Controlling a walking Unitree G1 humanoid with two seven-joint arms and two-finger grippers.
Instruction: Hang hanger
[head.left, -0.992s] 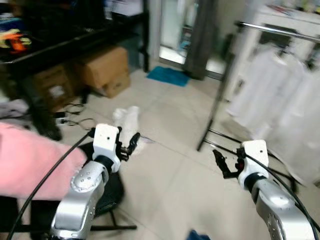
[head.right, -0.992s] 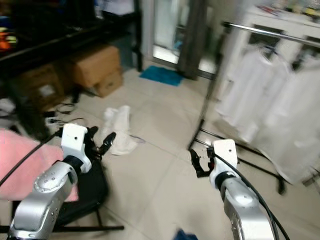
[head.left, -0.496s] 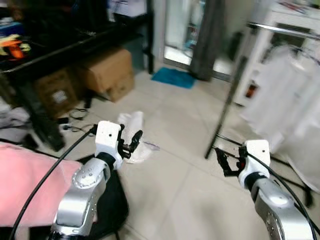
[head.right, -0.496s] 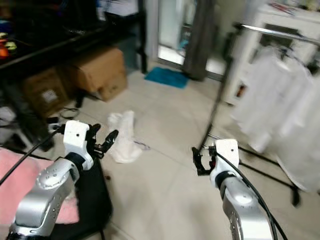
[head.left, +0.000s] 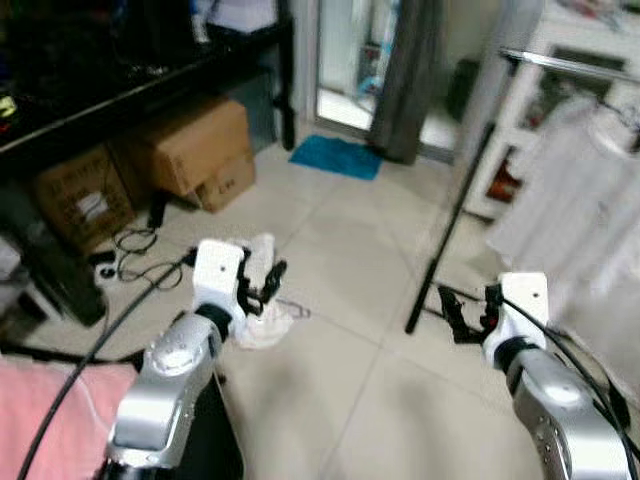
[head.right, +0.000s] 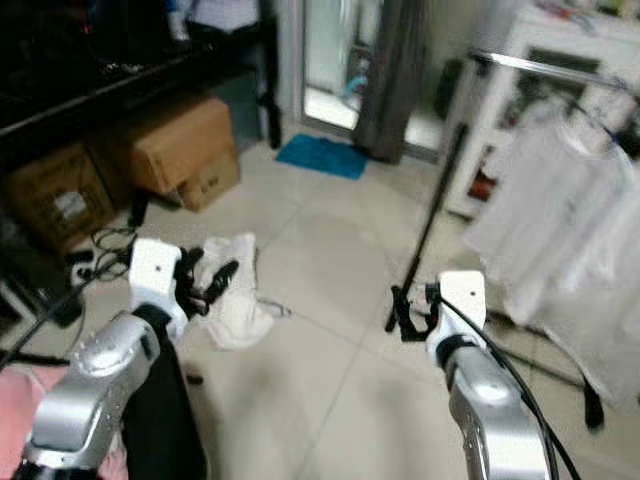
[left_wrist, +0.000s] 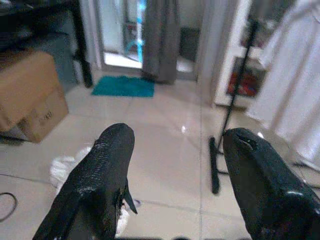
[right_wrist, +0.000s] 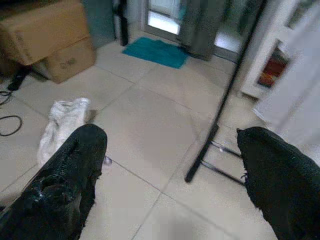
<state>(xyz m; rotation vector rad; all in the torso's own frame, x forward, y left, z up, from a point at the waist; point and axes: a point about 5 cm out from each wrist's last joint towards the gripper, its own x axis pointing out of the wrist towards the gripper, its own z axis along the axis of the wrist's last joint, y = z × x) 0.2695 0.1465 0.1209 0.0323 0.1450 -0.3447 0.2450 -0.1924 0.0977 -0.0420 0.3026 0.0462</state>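
A clothes rack stands ahead on my right, with a silver top bar (head.left: 570, 62) and a dark upright pole (head.left: 455, 230). White garments (head.left: 585, 200) hang from the bar; the hangers under them are too blurred to make out. My left gripper (head.left: 266, 285) is held out at chest height over the floor, open and empty, and its fingers (left_wrist: 107, 175) are spread wide in the left wrist view. To the right, near the foot of the pole, my right gripper (head.left: 455, 315) is open too, with nothing between its fingers (right_wrist: 75, 180).
A crumpled white cloth (head.right: 232, 290) lies on the tiled floor beyond my left gripper. Cardboard boxes (head.left: 190, 145) and cables (head.left: 130, 265) sit under a dark table (head.left: 100, 90) at left. A blue mat (head.left: 340, 157) lies by the doorway. Pink fabric (head.left: 50, 420) is at lower left.
The whole view has shifted as I move: the pink fabric has slid to the lower left corner. Both grippers stay open and empty.
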